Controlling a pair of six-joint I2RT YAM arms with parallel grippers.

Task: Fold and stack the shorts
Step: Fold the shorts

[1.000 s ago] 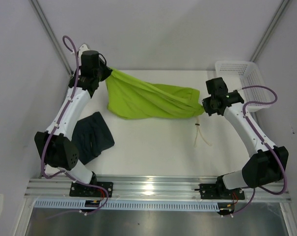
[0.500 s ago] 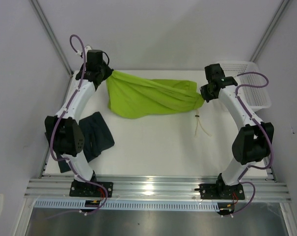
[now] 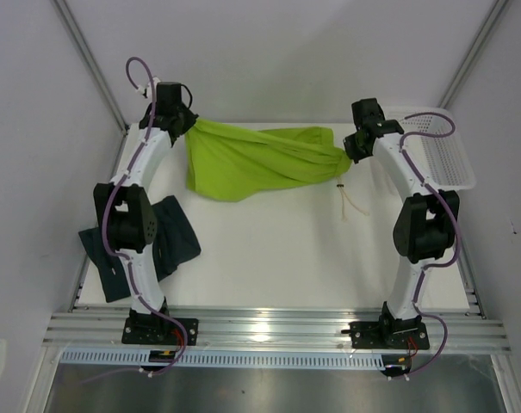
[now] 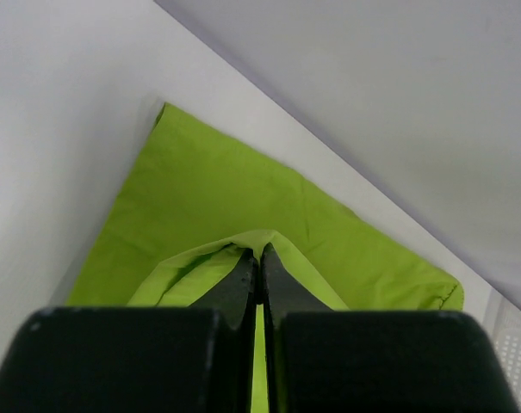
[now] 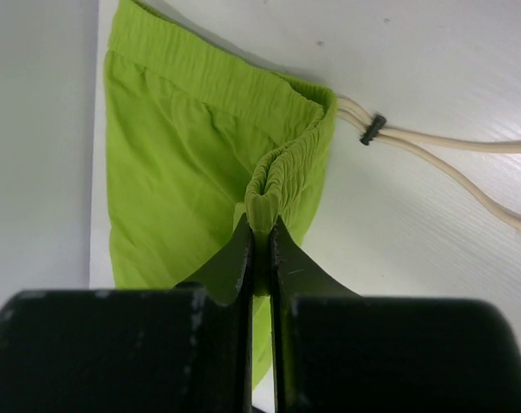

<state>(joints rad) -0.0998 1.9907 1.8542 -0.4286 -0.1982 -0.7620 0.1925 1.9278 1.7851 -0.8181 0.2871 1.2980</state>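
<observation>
The lime green shorts point(image 3: 256, 162) hang stretched between my two grippers above the far part of the table. My left gripper point(image 3: 188, 126) is shut on a fabric edge of the green shorts point(image 4: 243, 206) at their far left. My right gripper point(image 3: 350, 153) is shut on the bunched elastic waistband point(image 5: 269, 185) at their right end. A cream drawstring point(image 3: 350, 200) dangles from the waistband onto the table and also shows in the right wrist view point(image 5: 449, 151). The dark navy shorts point(image 3: 170, 241) lie on the table at the near left, partly hidden by the left arm.
A white mesh basket point(image 3: 445, 151) stands at the far right, beside the right arm. The white table point(image 3: 277, 249) ends at a back wall just beyond the green shorts. Grey side walls close in on both sides.
Both arms have stretched toward the back of the table, carrying the green shorts farther away and lower. The drawstring has trailed along with them. The navy shorts have not moved.
</observation>
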